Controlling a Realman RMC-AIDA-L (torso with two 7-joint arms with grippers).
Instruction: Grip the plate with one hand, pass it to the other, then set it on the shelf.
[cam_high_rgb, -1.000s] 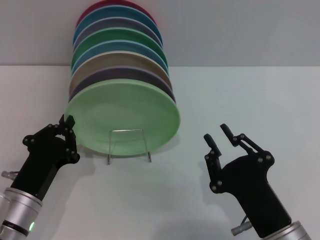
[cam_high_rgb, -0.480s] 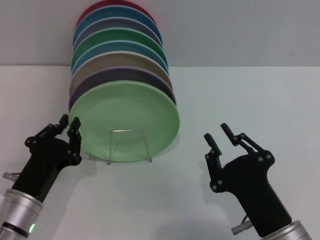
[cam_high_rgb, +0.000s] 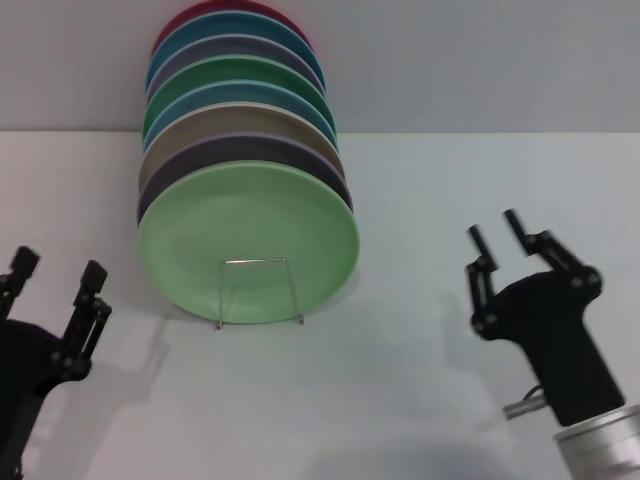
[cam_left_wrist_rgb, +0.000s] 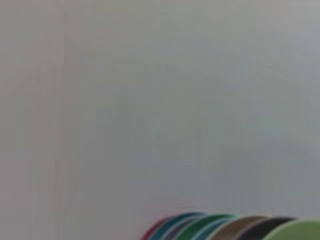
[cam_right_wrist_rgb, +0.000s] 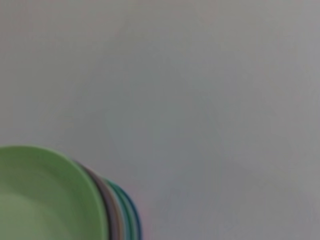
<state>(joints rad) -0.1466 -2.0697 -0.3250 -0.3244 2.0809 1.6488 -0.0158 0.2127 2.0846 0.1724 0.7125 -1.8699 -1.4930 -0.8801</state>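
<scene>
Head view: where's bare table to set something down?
Bare table lies between the open left gripper and open right gripper, in front of the wire rack. Also bare right of the light green plate. The rack itself is packed with plates.

Plates stand in a row on the worktop (cam_high_rgb: 420, 400).
You see the plate (cam_high_rgb: 250, 240) at the front, on the shelf (cam_high_rgb: 257, 292), other plates (cam_high_rgb: 235, 90) behind it. Your left pincer (cam_high_rgb: 55, 270) sits left, your right pincer (cam_high_rgb: 497, 235) right, both apart from it.
</scene>
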